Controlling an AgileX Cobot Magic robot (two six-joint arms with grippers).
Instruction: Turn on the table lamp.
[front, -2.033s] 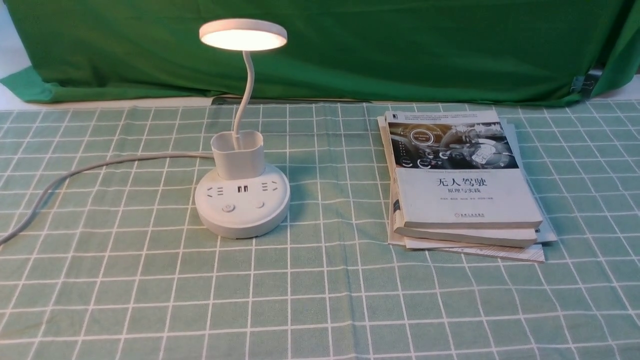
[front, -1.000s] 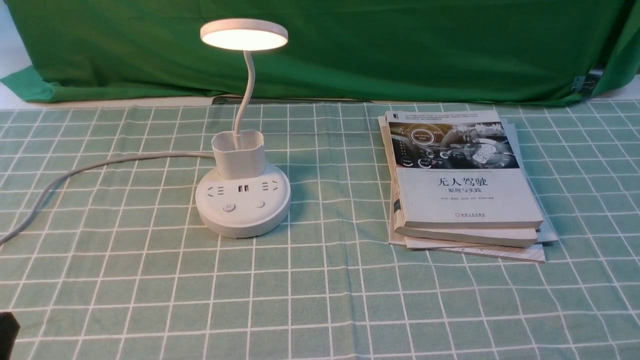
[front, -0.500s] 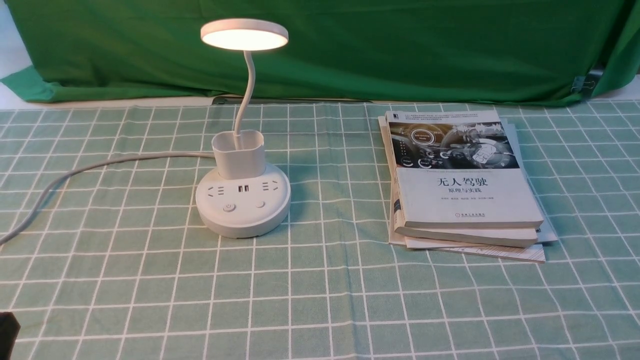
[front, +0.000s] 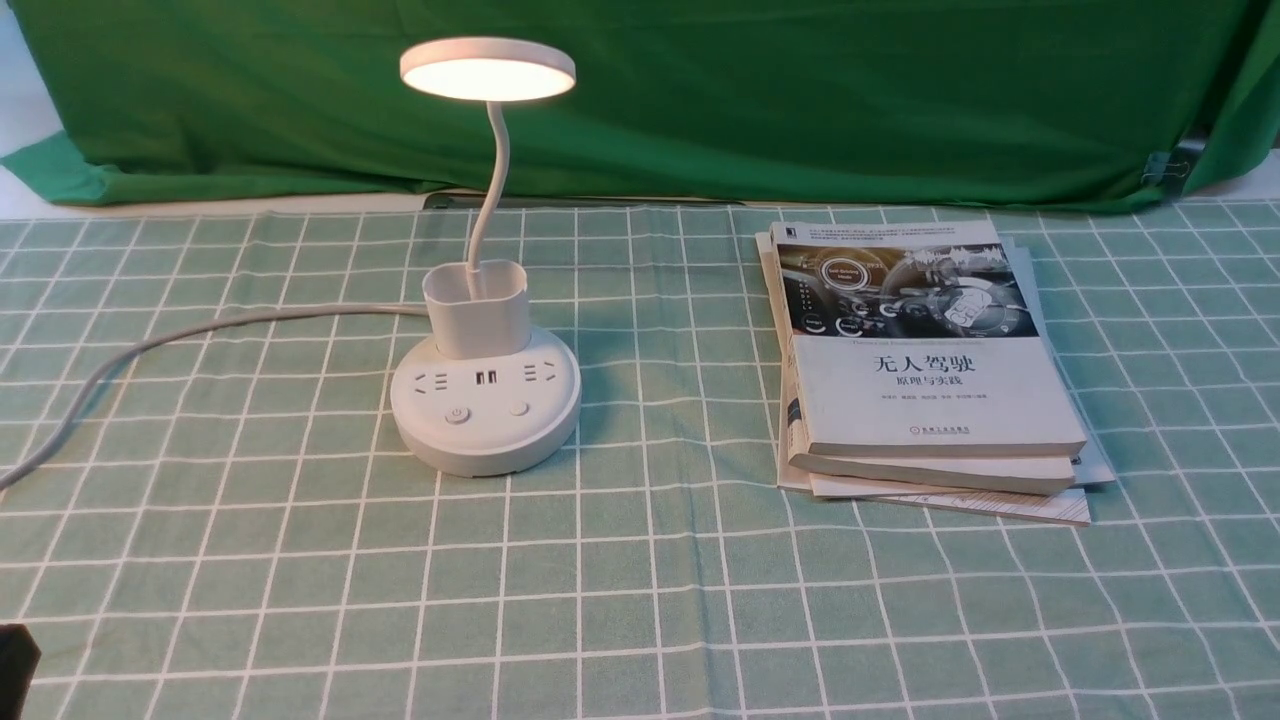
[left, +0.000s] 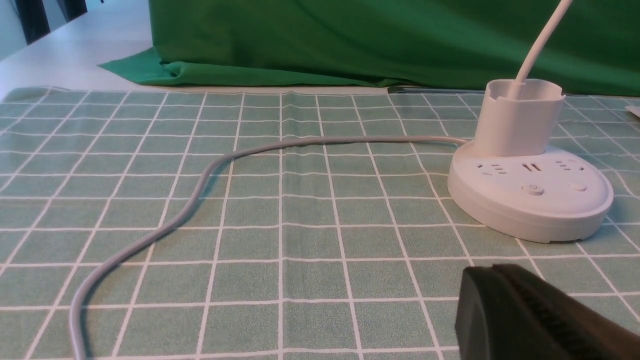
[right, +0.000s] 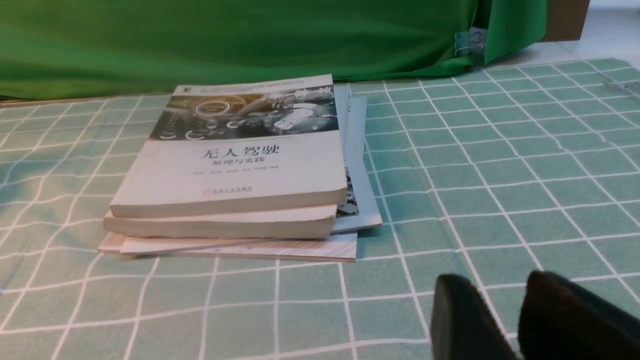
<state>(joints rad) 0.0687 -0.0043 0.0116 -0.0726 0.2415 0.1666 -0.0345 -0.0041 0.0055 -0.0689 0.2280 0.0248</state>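
While the white plastic table lamp with a round disc head (front: 488, 70) is glowing warmly, just as it was two seconds ago, the newest change is showing at the near left corner of the green-and-white checked cloth worktop (front: 640, 600); a dark tip of the black left gripper (left: 492, 275) is now poking in there, where nothing of it was showing two seconds ago, and it is hardly shifting over the last second. Its fingers are pressing together, holding nothing that I am seeing; the black right gripper (right: 497, 282) is keeping a narrow gap between its fingertips, gripping nothing, and is staying outside the front view.

The lamp is standing left of the middle, nearer the far edge than the near one, its grey cord (front: 250, 318) trailing to the left edge; the stack of paper-covered books (front: 930, 400) is lying toward the far right corner. With the light shining and the gripper well apart from the round white power button (front: 457, 415), the task is looking finished to me; another press would be risking darkness.
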